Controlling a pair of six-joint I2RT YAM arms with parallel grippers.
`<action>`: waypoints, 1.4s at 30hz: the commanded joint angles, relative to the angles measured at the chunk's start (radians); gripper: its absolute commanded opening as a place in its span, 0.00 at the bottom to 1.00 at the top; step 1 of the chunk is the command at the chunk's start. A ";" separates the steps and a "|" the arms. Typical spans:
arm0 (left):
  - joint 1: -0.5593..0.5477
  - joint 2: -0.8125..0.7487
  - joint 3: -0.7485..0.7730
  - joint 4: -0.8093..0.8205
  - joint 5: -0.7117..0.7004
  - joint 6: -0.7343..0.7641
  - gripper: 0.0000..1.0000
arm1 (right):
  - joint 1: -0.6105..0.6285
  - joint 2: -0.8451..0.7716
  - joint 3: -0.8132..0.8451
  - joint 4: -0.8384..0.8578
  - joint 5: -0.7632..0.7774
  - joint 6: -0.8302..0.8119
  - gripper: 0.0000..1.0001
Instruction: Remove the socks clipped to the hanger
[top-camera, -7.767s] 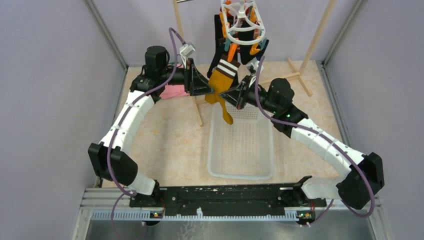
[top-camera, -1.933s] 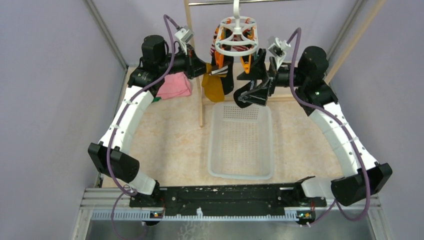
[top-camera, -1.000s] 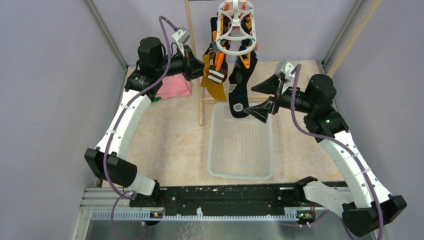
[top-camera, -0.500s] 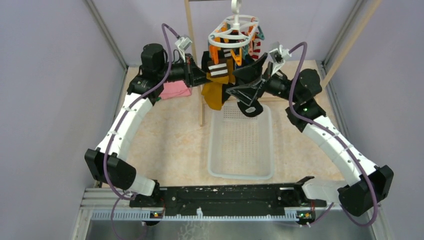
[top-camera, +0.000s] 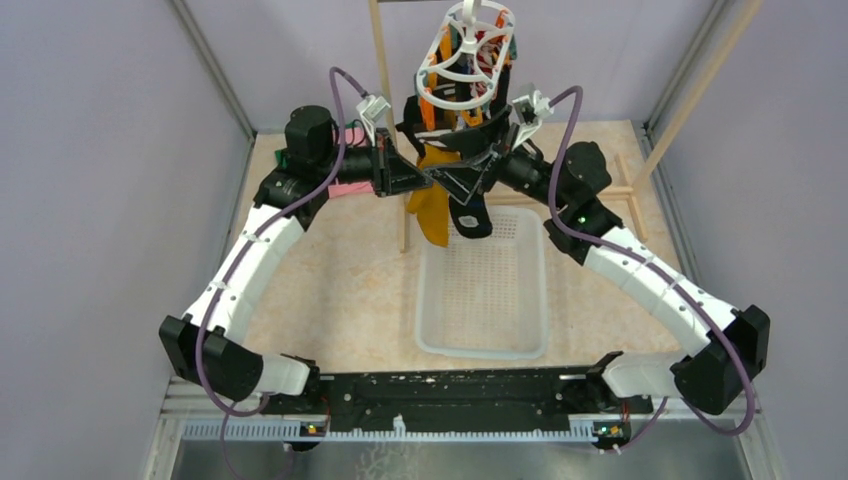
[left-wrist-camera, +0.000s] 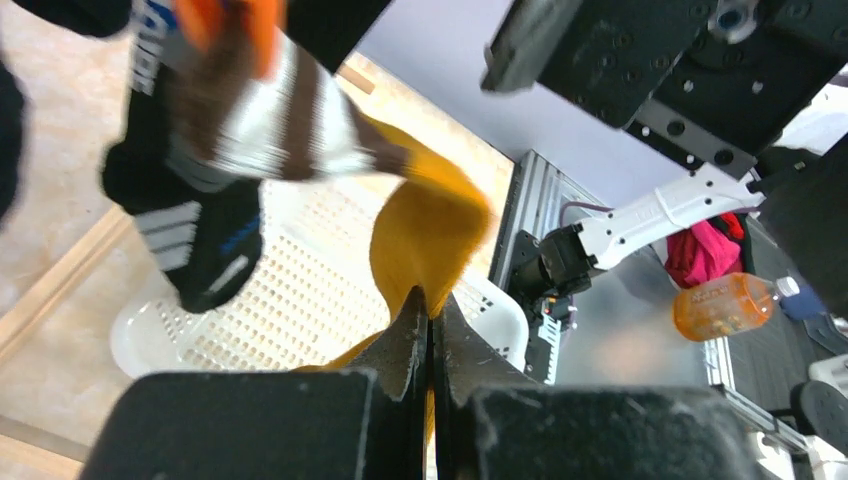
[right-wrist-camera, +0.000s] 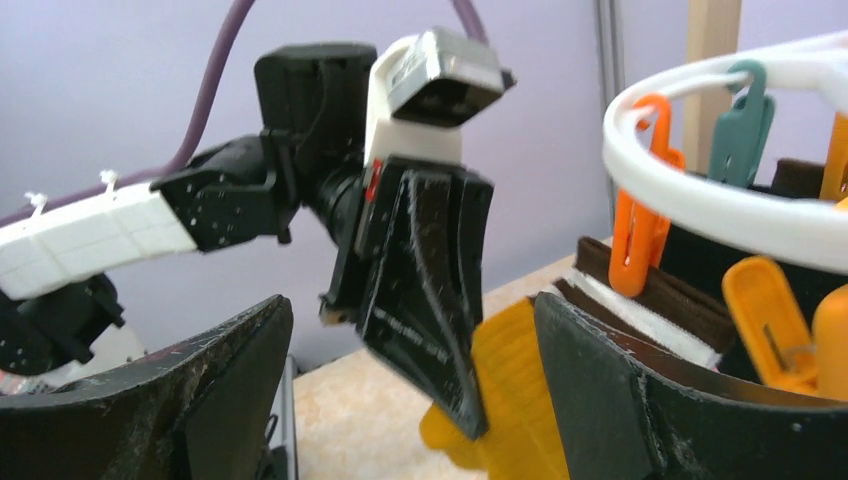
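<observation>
- Mustard-yellow knit sock (top-camera: 432, 205) dangles limp from the round white plastic hanger (right-wrist-camera: 720, 210), above a mesh basket (top-camera: 481, 350).
- Left claw (left-wrist-camera: 430, 318) is pinched tight on it.
- Right claw (top-camera: 460, 160) gapes wide and holds nothing, beside a black sock (top-camera: 470, 212).

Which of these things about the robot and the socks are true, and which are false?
1. The left gripper has its jaws shut on the yellow sock. True.
2. The right gripper has its jaws squeezed shut. False: they stand wide open.
3. The hanger carries an orange peg and a teal peg. True.
4. The basket on the table is blue. False: it is white.
5. The yellow sock lies flat on the table. False: it hangs from the hanger, its striped cuff pinched by an orange peg.
</observation>
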 joint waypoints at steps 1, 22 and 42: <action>-0.018 -0.051 -0.021 0.011 0.031 -0.019 0.00 | 0.025 0.041 0.113 0.020 0.073 -0.041 0.90; -0.025 -0.123 -0.025 -0.067 0.101 -0.021 0.00 | 0.129 -0.283 -0.339 -0.044 0.180 -0.016 0.86; -0.036 -0.032 0.087 -0.047 0.084 -0.060 0.40 | 0.147 -0.144 -0.295 0.056 0.189 -0.033 0.00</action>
